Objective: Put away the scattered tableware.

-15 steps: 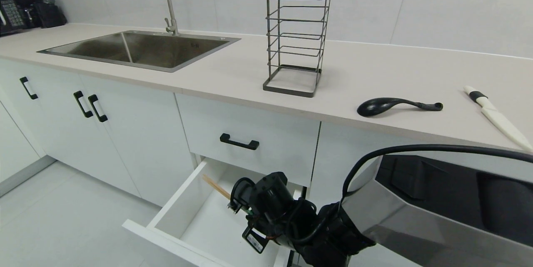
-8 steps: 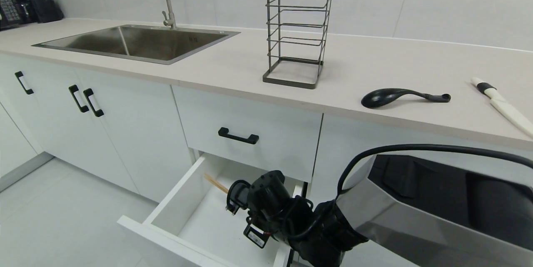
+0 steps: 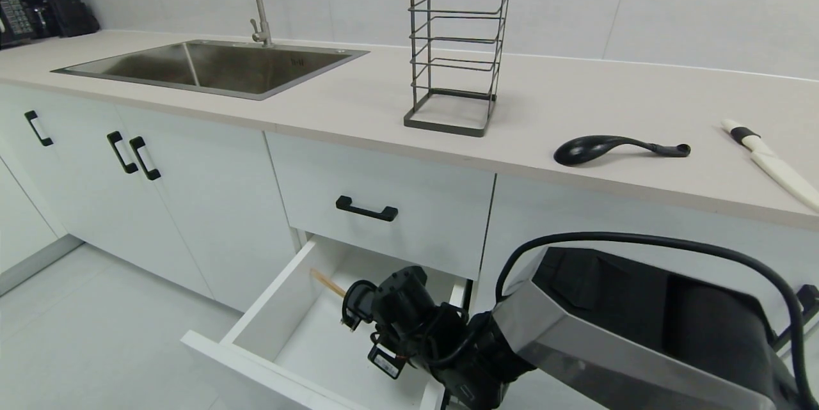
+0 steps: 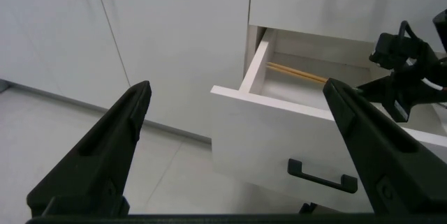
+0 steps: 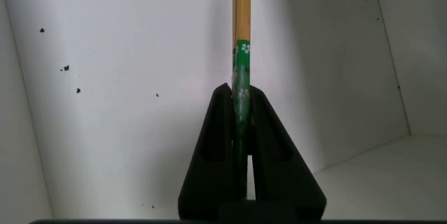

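The right end effector [image 5: 241, 95] is shut tight on the green-banded part of the chopsticks [image 5: 242, 15], which reach into the open drawer [image 3: 221, 351]. The left end effector [image 4: 237, 88] hangs wide open and empty in front of that drawer. The ladle [image 3: 614, 148] and knife [image 3: 771, 164] lie on the table [image 3: 358, 109] near its front edge, the knife farther right. With so narrow a pinch, I judge the chopsticks could pivot or jab a drawer wall, and letting go from too high could make them bounce or roll out.
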{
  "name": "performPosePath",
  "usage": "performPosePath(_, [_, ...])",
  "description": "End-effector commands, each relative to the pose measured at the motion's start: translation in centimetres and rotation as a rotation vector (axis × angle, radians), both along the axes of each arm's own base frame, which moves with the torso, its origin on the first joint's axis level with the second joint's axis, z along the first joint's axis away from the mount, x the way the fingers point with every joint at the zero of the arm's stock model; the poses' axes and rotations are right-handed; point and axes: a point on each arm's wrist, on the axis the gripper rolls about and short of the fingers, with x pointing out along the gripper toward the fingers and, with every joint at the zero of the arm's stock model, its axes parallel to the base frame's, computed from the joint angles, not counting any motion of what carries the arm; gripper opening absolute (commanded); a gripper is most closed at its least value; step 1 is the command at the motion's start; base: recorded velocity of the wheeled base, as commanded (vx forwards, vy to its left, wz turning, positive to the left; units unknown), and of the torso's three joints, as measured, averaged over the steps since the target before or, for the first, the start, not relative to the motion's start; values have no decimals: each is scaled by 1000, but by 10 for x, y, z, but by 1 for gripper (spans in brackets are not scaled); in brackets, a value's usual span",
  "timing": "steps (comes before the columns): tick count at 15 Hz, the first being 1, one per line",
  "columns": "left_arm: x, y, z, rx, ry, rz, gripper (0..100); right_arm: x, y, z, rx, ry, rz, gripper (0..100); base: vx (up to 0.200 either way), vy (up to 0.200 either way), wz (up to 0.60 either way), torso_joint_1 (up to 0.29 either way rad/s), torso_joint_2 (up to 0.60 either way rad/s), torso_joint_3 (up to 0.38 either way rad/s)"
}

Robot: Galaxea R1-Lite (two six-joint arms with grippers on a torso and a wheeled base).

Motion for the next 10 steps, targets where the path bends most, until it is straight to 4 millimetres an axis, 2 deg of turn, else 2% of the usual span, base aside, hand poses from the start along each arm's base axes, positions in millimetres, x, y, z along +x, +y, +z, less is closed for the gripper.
performPosePath(1, [0,0,0,0,1,0,100,1,4,-11,-8,11,7,0,0,0,0,0,0,0])
performPosePath(9, [0,0,0,0,1,0,100,-7,16,-18,17,75,99,0,0,0,0,0,0,0])
performPosePath(10, [0,0,0,0,1,0,100,-8,16,-19,6,86,101,100,0,0,0,0,0,0])
